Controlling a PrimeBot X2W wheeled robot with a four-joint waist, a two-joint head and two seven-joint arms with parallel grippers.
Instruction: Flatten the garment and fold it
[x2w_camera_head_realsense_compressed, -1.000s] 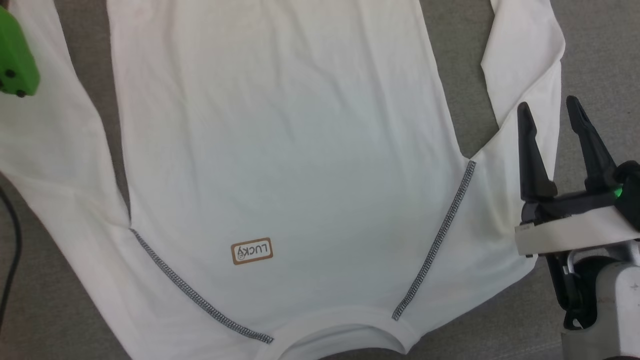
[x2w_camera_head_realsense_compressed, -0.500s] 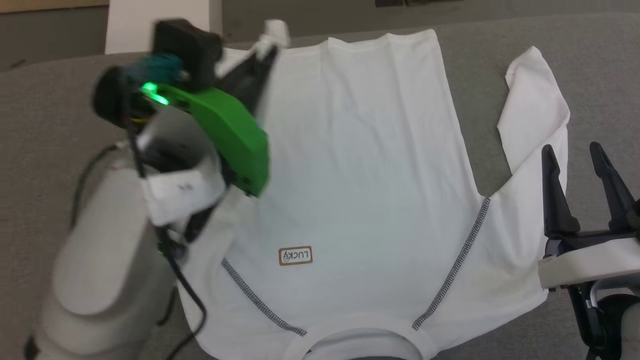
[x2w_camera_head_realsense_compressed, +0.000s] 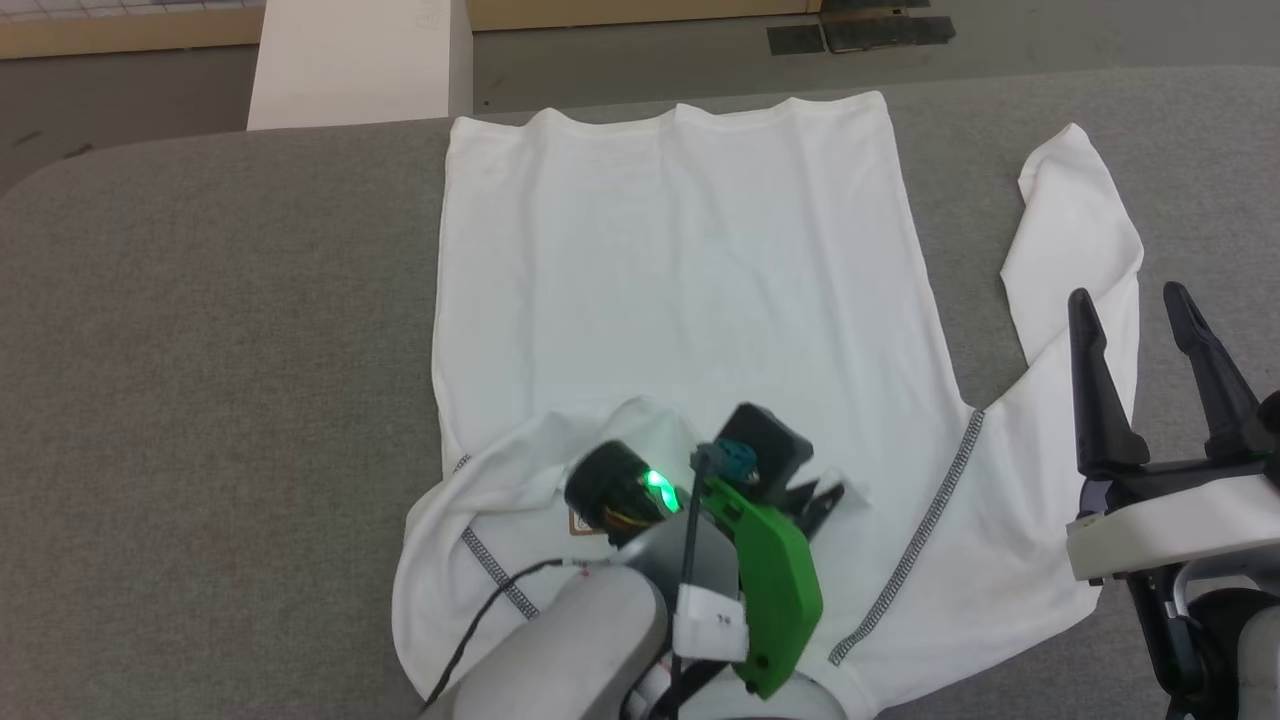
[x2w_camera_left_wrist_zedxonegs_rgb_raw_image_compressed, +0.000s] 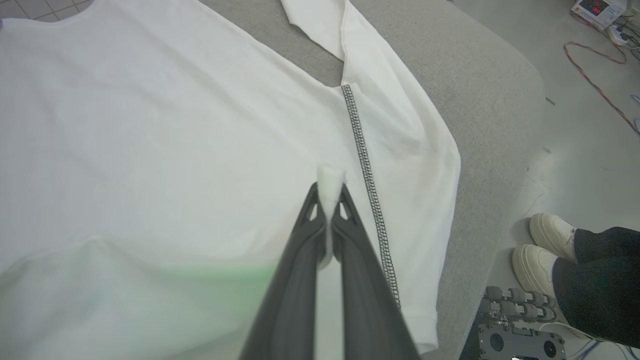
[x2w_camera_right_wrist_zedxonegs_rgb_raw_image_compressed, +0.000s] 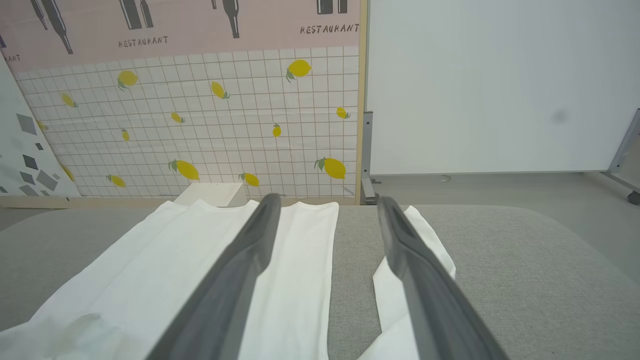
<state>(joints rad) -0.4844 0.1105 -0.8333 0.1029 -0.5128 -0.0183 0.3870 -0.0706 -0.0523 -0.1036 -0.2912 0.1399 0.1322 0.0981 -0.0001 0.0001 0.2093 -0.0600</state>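
The white garment (x2w_camera_head_realsense_compressed: 680, 260) lies spread on the grey table (x2w_camera_head_realsense_compressed: 200, 350), collar toward me, with dark zigzag stitching (x2w_camera_head_realsense_compressed: 925, 520) along its shoulder seams. Its left sleeve is folded over onto the chest. My left gripper (x2w_camera_head_realsense_compressed: 828, 494) is over the chest, shut on the end of that sleeve. In the left wrist view a tuft of white cloth sticks out between the closed fingertips of the left gripper (x2w_camera_left_wrist_zedxonegs_rgb_raw_image_compressed: 330, 192). My right gripper (x2w_camera_head_realsense_compressed: 1130, 305) stands open over the right sleeve (x2w_camera_head_realsense_compressed: 1075, 220), with nothing between its fingers (x2w_camera_right_wrist_zedxonegs_rgb_raw_image_compressed: 235, 280).
A rigid white box (x2w_camera_head_realsense_compressed: 355, 60) stands behind the table's far edge, left of the hem. A person's feet in white shoes (x2w_camera_left_wrist_zedxonegs_rgb_raw_image_compressed: 545, 245) stand on the floor beside the table's right end. Bare grey tabletop stretches left of the shirt.
The head camera has pulled back and now takes in the shirt's hem. My left arm carried the left sleeve from the far left across onto the chest. The right gripper stays open.
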